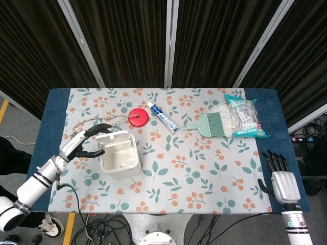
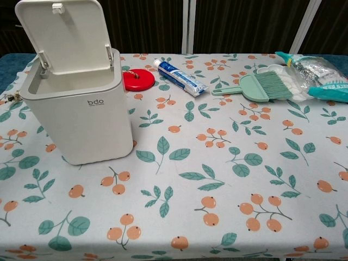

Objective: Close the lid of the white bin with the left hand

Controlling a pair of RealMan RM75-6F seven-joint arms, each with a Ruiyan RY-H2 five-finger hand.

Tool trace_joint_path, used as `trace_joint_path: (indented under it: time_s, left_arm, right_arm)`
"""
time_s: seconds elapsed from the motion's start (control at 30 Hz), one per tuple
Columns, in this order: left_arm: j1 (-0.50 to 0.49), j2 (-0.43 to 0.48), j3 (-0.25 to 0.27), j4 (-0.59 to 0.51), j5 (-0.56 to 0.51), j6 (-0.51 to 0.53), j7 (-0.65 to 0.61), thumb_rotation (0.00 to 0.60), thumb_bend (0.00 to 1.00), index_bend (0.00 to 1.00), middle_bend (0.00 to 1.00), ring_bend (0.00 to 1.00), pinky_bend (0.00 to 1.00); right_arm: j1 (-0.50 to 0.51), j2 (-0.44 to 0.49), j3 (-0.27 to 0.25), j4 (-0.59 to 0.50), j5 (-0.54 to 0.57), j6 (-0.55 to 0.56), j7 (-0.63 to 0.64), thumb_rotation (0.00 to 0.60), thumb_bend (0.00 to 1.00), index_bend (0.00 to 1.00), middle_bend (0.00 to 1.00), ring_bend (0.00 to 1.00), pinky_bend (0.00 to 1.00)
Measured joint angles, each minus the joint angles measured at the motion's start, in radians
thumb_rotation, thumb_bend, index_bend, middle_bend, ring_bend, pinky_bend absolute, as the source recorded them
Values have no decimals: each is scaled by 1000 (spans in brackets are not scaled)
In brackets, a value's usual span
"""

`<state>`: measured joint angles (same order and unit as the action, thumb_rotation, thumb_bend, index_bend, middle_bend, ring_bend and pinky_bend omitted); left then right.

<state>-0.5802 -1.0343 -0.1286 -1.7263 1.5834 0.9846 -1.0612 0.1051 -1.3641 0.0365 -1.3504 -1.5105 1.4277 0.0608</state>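
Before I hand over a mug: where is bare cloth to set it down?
The wide patch right of the white bin, running to the right hand, and below the toothpaste and brush, is bare. The far edge is crowded: red disc, toothpaste, brush, snack bag. The left hand occupies the bin's left.
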Motion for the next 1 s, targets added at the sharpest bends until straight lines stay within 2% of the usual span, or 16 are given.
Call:
trace_joint_path:
  time_s: [0.47, 0.77, 1.0]
  left_arm:
    - [41, 39, 85, -64, 78, 84, 101, 299, 59, 162, 313, 111, 108]
    - [59, 31, 123, -75, 101, 109, 232, 298, 60, 160, 327, 117, 106]
    - [73, -6, 132, -67, 100, 127, 412, 295, 60, 160, 306, 115, 103]
  right_arm:
    - [2, -1, -1, -3, -1, -3, -4, 600, 264, 0, 0, 0, 0]
    - [5, -2, -2, -10, -3, -3, -15, 600, 265, 0, 0, 0, 0]
    - [4, -4, -2, -10, -1, -5, -17, 600, 265, 0, 0, 0, 0]
